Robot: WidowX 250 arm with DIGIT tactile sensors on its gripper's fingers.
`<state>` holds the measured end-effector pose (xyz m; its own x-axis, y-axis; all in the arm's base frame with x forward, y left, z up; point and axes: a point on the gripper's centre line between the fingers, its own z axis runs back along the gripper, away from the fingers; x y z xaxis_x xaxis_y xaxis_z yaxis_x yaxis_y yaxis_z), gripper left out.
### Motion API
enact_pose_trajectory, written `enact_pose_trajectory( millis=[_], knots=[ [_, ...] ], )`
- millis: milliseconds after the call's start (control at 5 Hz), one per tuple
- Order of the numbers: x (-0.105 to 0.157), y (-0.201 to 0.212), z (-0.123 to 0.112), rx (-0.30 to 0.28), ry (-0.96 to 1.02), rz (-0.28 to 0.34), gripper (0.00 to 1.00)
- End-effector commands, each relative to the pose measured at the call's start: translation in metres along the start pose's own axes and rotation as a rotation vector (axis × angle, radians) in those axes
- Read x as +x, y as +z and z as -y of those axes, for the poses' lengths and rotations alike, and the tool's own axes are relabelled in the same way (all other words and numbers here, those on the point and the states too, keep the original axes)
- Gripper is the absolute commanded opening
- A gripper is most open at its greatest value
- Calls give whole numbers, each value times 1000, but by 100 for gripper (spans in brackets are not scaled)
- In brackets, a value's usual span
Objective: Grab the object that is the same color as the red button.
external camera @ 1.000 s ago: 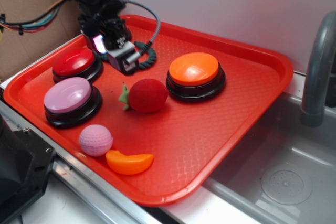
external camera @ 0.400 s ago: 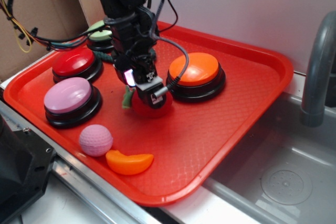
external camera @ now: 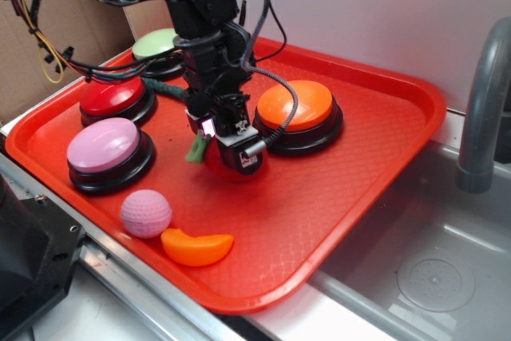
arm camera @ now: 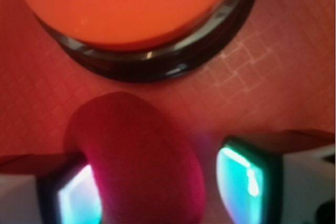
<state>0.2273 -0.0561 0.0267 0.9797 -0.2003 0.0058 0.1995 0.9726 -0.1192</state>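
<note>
Gripper (arm camera: 157, 192) pointed down at tray (external camera: 383, 141), jaws apart, straddling strawberry toy (arm camera: 136, 156): left pad touching it, right pad (arm camera: 239, 179) just clear. Orange button (arm camera: 131, 9) just ahead of fingertips. Arm (external camera: 204, 29) reached steeply down from tray's far-left corner. Red button (external camera: 112, 95) off to gripper's side, near arm base.

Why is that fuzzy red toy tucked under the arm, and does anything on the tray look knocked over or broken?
Nothing stands out. The strawberry toy sits between the open end effector fingers, beside the orange button. Nothing on the tray looks tipped or damaged.
</note>
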Motion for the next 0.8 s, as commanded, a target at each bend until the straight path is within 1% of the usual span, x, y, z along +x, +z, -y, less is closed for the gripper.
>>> enact_pose_trajectory(
  millis=[0, 200, 400, 600],
  knots=[
    [14, 0, 1, 16, 3, 11, 0],
    [11, 3, -1, 13, 15, 11, 0],
    [2, 30, -14, 37, 30, 10, 0],
    [-9, 71, -30, 86, 56, 9, 0]
  ],
)
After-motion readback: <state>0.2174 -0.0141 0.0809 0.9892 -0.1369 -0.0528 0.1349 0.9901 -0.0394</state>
